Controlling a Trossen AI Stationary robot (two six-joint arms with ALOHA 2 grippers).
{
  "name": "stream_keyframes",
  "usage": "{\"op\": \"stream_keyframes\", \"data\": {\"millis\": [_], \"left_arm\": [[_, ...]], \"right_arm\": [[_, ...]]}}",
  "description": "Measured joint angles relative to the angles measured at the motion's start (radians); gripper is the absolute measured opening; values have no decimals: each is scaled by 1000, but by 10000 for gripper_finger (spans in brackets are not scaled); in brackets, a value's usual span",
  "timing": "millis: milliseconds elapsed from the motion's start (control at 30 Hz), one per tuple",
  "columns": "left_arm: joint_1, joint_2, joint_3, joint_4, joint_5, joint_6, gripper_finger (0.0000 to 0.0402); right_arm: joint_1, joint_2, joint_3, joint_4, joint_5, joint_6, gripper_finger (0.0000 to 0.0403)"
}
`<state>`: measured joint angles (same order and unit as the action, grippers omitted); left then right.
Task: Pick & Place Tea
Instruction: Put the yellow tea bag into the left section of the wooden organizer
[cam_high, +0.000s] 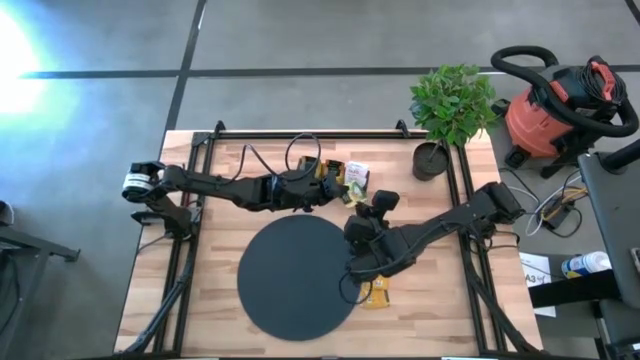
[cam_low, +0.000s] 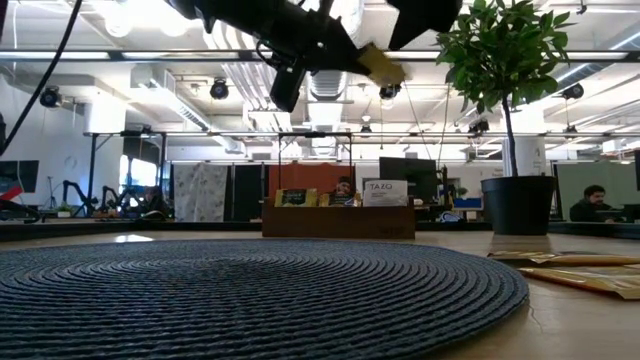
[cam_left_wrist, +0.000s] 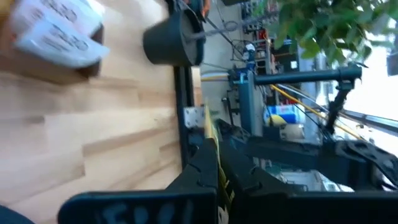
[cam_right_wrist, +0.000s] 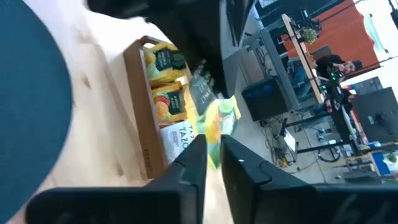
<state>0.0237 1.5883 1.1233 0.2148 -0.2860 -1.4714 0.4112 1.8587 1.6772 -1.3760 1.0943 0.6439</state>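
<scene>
I see one tea sachet (cam_left_wrist: 209, 130), a thin flat yellow paper square, edge-on between the tips of the left gripper (cam_left_wrist: 213, 155), which is closed tight on it. In the low view that sachet (cam_low: 381, 66) hangs high in the air above the wooden tray (cam_low: 340, 222). The tray is a brown rectangular box, and more sachets stand upright in it, yellow and white. Two further sachets (cam_low: 565, 262) lie flat on the pale wood-plank table (cam_high: 220, 230), just off the right edge of the round black woven mat (cam_low: 250, 290). The right gripper (cam_right_wrist: 214, 158) sits near there and faces the tray; I cannot tell its state. A potted plant (cam_high: 450, 105) in a black pot stands near the tray's right end.
</scene>
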Motion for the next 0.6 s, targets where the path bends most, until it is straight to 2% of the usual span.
{"op": "stream_keyframes", "data": {"millis": [233,367,467,600], "left_arm": [[33,1,0,-32,-3,38,1],[55,-2,2,-74,13,99,0],[75,-23,3,-167,45,201,0],[123,-93,21,-393,68,411,0]], "right_arm": [[61,-8,0,-4,-9,61,112],[105,-10,0,-8,-72,120,149],[138,-10,0,-27,-157,224,167],[182,-10,0,-96,-254,420,173]]}}
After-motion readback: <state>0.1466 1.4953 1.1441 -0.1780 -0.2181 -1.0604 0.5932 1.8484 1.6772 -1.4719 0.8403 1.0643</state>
